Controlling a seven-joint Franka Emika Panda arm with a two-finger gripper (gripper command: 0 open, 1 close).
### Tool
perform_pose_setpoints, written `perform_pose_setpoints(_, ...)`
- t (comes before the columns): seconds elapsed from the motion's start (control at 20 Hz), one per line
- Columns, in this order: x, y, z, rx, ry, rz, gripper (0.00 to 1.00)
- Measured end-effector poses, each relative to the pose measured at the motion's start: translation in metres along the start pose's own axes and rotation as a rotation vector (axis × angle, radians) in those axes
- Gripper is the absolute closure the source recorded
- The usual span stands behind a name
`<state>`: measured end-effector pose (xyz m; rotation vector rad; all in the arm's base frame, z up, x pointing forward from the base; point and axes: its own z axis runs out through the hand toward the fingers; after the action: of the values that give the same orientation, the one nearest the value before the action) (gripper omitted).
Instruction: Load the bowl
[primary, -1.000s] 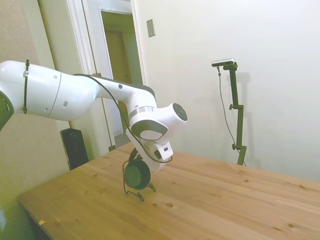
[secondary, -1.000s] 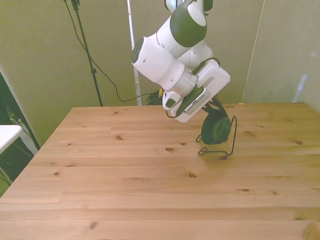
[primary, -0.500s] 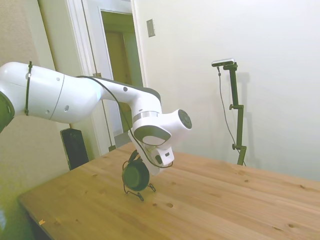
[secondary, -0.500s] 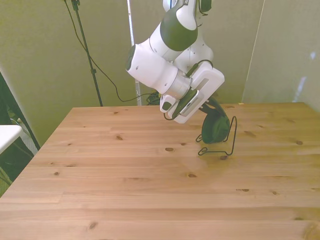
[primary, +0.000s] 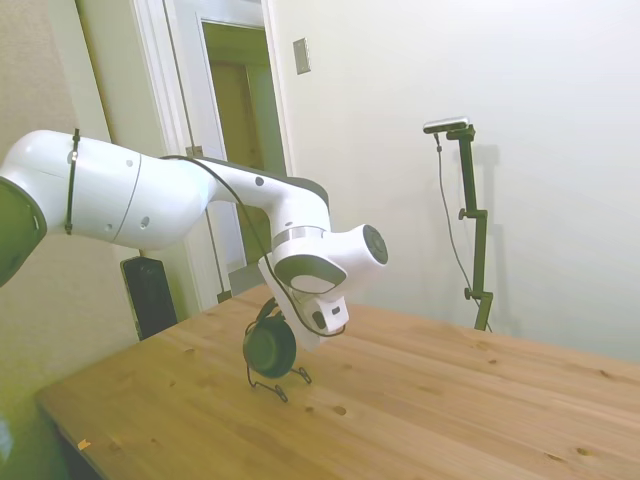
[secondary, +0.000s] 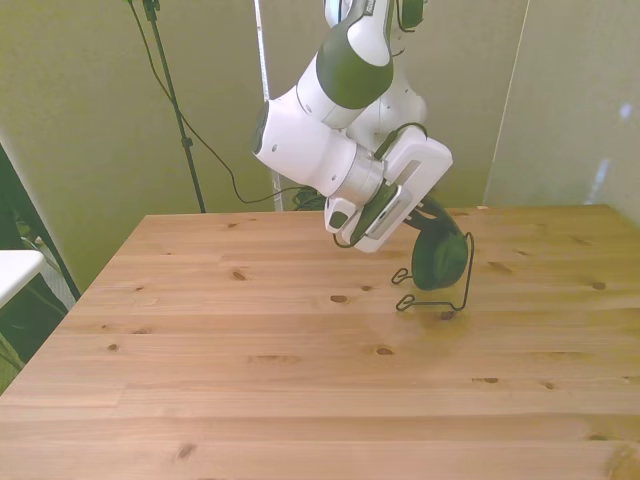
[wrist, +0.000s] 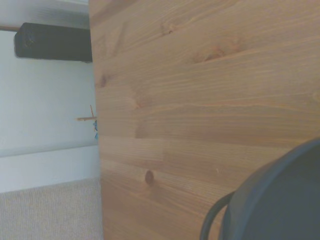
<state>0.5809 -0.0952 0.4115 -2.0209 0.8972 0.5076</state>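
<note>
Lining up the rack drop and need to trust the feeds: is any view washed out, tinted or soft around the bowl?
Side view: sharp enough, yellow-green cast at the picture's left edge, bowl a dark shape standing on edge in the wire rack. Front view: evenly lit, a soft shadow on the table under the rack. Wrist view: soft, with the bowl's rim blurred.

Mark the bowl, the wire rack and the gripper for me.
bowl (secondary: 441, 262): front view, on its dark green side.
wire rack (secondary: 467, 270): front view, on its upright black wire.
gripper (secondary: 430, 212): front view, near the bowl's rim; fingers hidden.
</note>
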Motion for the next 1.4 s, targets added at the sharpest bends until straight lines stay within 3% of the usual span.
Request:
perform_pose_setpoints(0.9,0.017,0.013,0.010,-0.010,0.043,0.035,1.00)
perform_pose_setpoints(0.95,0.016,0.013,0.010,-0.016,0.045,0.035,0.00)
perform_pose_setpoints(1.4,0.011,0.007,0.011,-0.061,0.084,0.058,0.00)
